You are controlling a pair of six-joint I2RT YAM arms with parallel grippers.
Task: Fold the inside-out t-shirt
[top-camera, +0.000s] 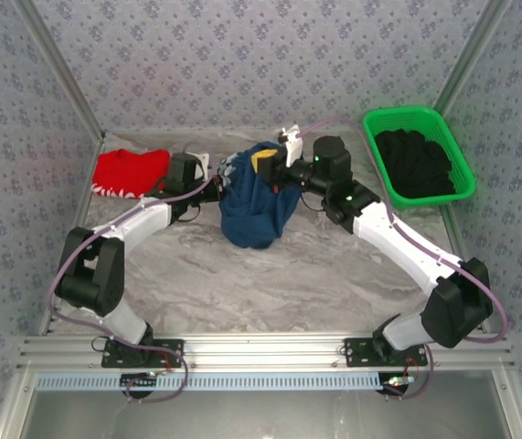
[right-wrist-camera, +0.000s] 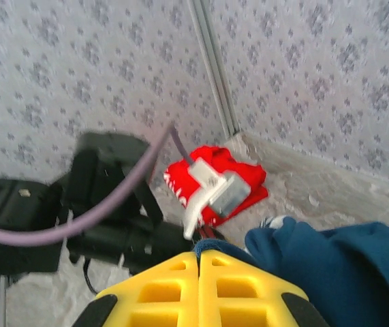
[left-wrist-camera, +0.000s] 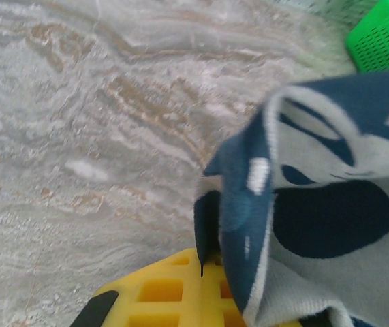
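The inside-out t-shirt (top-camera: 256,208) is a dark navy bundle hanging over the far middle of the marble table (top-camera: 270,283), its lower part resting on the top. My left gripper (top-camera: 220,180) is shut on its left upper edge, and my right gripper (top-camera: 275,166) is shut on its upper right edge. In the left wrist view the yellow fingers (left-wrist-camera: 174,289) pinch a navy fold with pale printed shapes, the t-shirt (left-wrist-camera: 317,211). In the right wrist view the closed gripper (right-wrist-camera: 199,253) holds a navy hem, with the t-shirt (right-wrist-camera: 344,266) bunched to the right.
A folded red garment (top-camera: 131,172) lies at the far left. A green basket (top-camera: 462,165) holding black clothing (top-camera: 414,163) stands at the far right. The left arm's wrist and camera (right-wrist-camera: 214,187) hang close in front of my right gripper.
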